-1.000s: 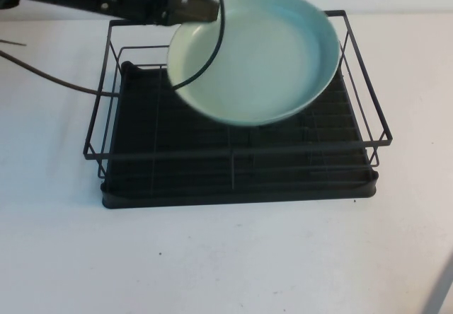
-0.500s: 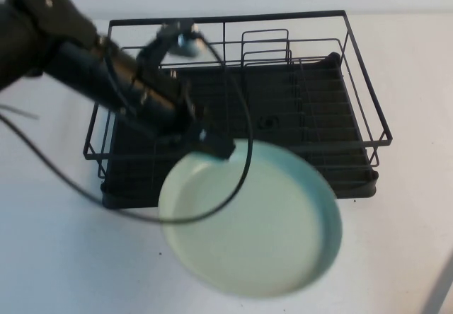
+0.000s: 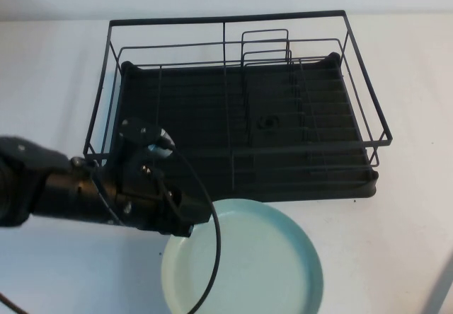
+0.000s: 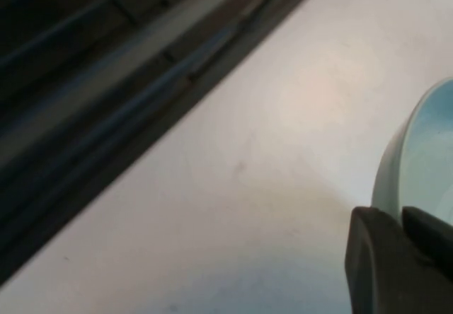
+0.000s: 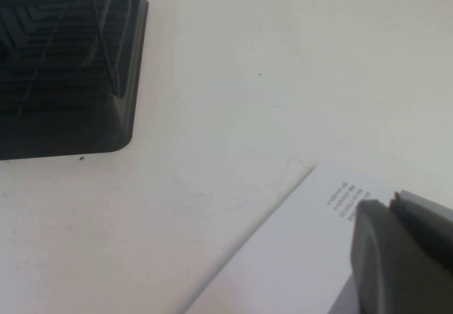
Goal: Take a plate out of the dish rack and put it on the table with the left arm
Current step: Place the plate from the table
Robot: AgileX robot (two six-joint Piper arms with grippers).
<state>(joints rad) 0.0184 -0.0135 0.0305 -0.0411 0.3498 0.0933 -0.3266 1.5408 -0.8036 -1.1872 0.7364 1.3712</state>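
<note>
The plate (image 3: 244,261) is clamped at its rim by the left gripper (image 3: 185,223), low over the table (image 3: 396,243), out of the dish rack (image 3: 241,102). Next, it must be let go gently. The right gripper (image 5: 400,257) is parked aside; its fingers are closed.

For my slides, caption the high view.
Left gripper holds the mint plate just above the table before the dish rack.

- I see the dish rack (image 3: 241,109) sitting toward the far side of the surface (image 3: 396,243), roughly centred.
- The plate (image 3: 244,264) is on my near side of the rack, just in front of its front edge, slightly left of the rack's middle.
- My left arm (image 3: 64,190) reaches in from the left, in front of the rack's left corner; the left gripper (image 3: 185,225) sits at the plate's left rim, clamped on it.
- My right gripper (image 5: 403,254) hangs off to the right, well apart from the rack, over a sheet of paper (image 5: 297,257) on the surface.
</note>
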